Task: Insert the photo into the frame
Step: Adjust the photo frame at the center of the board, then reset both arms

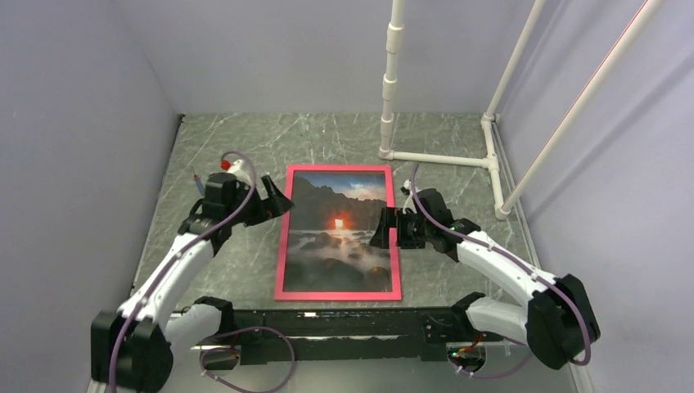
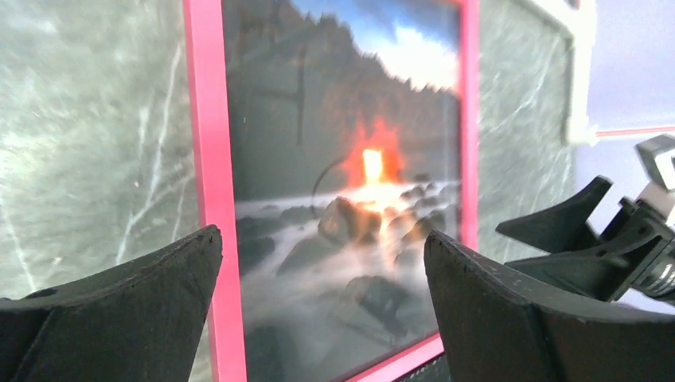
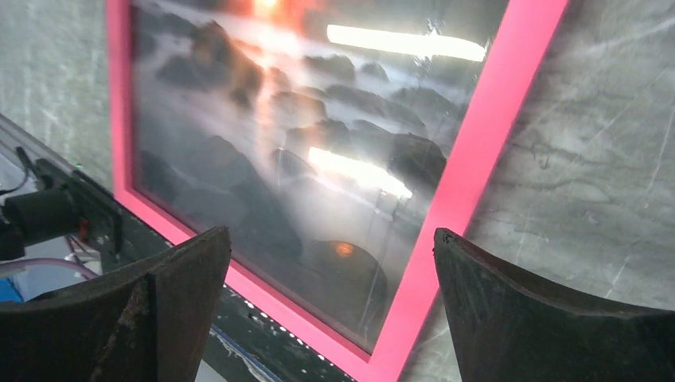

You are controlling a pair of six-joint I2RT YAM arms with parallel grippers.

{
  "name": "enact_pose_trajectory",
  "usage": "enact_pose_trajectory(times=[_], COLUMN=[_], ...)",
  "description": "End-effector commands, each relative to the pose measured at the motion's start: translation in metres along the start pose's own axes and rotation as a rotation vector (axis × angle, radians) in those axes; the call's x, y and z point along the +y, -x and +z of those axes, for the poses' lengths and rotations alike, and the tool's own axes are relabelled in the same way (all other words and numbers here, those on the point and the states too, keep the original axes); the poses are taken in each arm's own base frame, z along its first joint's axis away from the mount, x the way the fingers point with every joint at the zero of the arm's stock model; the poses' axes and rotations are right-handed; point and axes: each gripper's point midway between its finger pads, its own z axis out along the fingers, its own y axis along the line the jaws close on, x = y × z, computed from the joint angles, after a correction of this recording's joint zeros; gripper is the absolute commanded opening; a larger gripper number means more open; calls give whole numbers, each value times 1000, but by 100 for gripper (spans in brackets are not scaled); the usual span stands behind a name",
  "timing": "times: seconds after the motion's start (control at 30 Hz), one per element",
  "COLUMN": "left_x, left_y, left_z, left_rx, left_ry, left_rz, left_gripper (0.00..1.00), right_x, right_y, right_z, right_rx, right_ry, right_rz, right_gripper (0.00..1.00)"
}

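Note:
The pink frame [image 1: 338,294] lies flat in the middle of the table with the photo [image 1: 337,246] of rocks and a glowing sun showing inside it. My left gripper [image 1: 278,199] is open and empty, just off the frame's left edge near the top. My right gripper [image 1: 383,228] is open and empty, at the frame's right edge near the middle. In the left wrist view the frame [image 2: 208,135] and photo [image 2: 350,183] lie beyond my open gripper [image 2: 322,259]. In the right wrist view my open gripper [image 3: 330,259] hovers over the frame's near right corner [image 3: 446,207] and photo [image 3: 263,143].
White PVC pipes [image 1: 438,157] stand and lie at the back right of the marbled table [image 1: 229,155]. A black rail [image 1: 344,323] runs along the near edge just below the frame. Grey walls close in both sides.

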Motion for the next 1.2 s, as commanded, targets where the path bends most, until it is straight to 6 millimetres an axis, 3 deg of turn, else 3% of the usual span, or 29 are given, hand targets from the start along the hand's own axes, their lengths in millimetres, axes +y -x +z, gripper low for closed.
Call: enact_pose_trajectory(times=[0.0, 0.3, 0.43, 0.67, 0.87, 1.17], left_x=[-14, -29, -20, 7, 31, 89], left_y=[33, 70, 74, 79, 80, 80], left_z=[-35, -97, -108, -123, -125, -96], left_rx=[-188, -485, -557, -649, -800, -842], left_ry=[-72, -103, -50, 106, 164, 373], left_rz=[15, 196, 278, 418, 442, 432], left_gripper=[99, 99, 99, 99, 99, 99], right_x=[23, 38, 39, 23, -10, -100], right_y=[35, 68, 79, 101, 119, 146], right_z=[-25, -67, -76, -83, -93, -119], right_rx=[-134, -340, -398, -535, -684, -835], right_ry=[62, 127, 117, 30, -106, -413], right_rz=[-21, -80, -131, -202, -209, -111], right_gripper=[100, 100, 100, 100, 100, 98])
